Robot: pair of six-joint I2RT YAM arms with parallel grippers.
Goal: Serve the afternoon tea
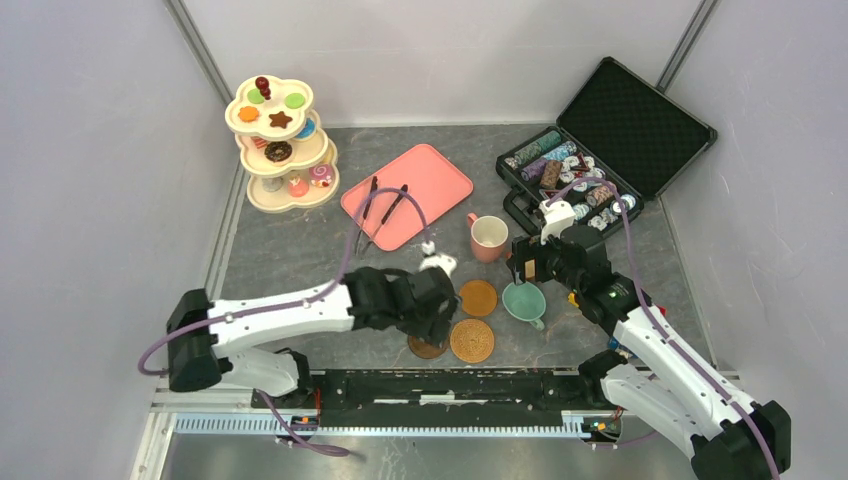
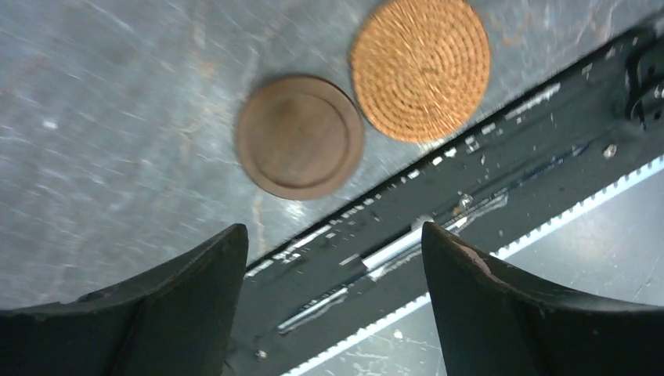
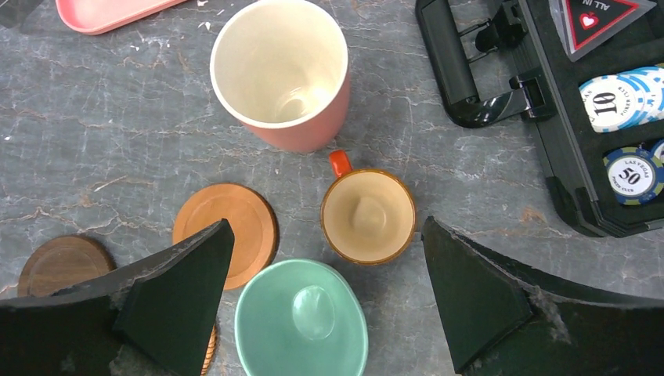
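Note:
The cream three-tier stand (image 1: 282, 145) with toy pastries stands at the far left. The pink cup (image 1: 488, 237), also in the right wrist view (image 3: 279, 70), is upright mid-table. The teal cup (image 1: 523, 302) (image 3: 301, 321) and the small brown cup (image 3: 368, 217) stand on the table below my right gripper (image 1: 530, 262) (image 3: 326, 223), which is open and empty. An orange wooden coaster (image 1: 478, 297) (image 3: 227, 227), a woven coaster (image 1: 471, 340) (image 2: 420, 68) and a dark coaster (image 2: 299, 135) lie bare. My left gripper (image 1: 440, 310) (image 2: 333, 258) is open and empty above the table's near edge, close to the dark coaster.
A pink tray (image 1: 407, 195) with dark tongs lies at the back centre. An open black case (image 1: 640, 110) of poker chips sits at the back right, its handle close to the brown cup (image 3: 470, 78). The black base rail (image 2: 438, 227) runs along the near edge.

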